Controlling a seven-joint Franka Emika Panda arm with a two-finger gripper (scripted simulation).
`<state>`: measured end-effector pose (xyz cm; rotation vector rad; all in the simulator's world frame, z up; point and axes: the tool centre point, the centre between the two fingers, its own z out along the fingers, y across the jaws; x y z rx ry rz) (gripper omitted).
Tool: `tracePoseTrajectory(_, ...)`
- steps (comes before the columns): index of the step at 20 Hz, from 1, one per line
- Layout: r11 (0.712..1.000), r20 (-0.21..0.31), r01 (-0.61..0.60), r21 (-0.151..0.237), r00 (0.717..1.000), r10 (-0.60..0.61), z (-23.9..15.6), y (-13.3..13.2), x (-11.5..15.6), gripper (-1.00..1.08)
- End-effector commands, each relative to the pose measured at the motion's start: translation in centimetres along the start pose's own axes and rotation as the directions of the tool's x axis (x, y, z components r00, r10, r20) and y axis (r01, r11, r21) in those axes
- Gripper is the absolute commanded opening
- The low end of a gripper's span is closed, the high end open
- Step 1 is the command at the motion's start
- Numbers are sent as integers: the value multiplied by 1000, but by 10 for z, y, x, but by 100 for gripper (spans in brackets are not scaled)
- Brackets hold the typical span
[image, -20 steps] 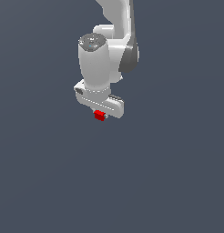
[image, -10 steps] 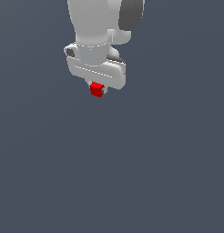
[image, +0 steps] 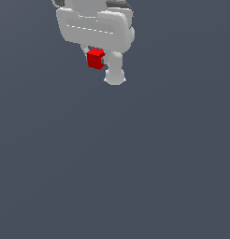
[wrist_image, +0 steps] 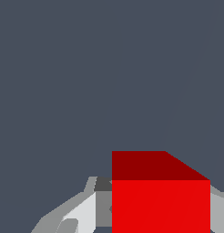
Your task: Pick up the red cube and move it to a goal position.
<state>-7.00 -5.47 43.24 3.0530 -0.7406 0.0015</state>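
- One cube [image: 95, 59], bright red, sits between the fingers of the white gripper [image: 99, 60], near the top of the exterior view.
- The fingers are closed against its sides, holding it clear of the grey floor [image: 135, 163].
- In the wrist view the cube [wrist_image: 160, 200] looms close, a finger [wrist_image: 82, 211] flanking it.
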Motion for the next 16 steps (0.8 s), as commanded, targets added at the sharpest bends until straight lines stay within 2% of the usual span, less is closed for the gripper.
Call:
tracePoseTrajectory(1, 1000, 1, 1, -1, 1000, -1, -22, 2, -3, -100)
tracePoseTrajectory(8, 1000, 1, 1, 0, 1000, -1, -62, 5, -7, -100)
tracePoseTrajectory(16, 1000, 1, 2, 0, 1000, -2, -76, 5, -8, -100)
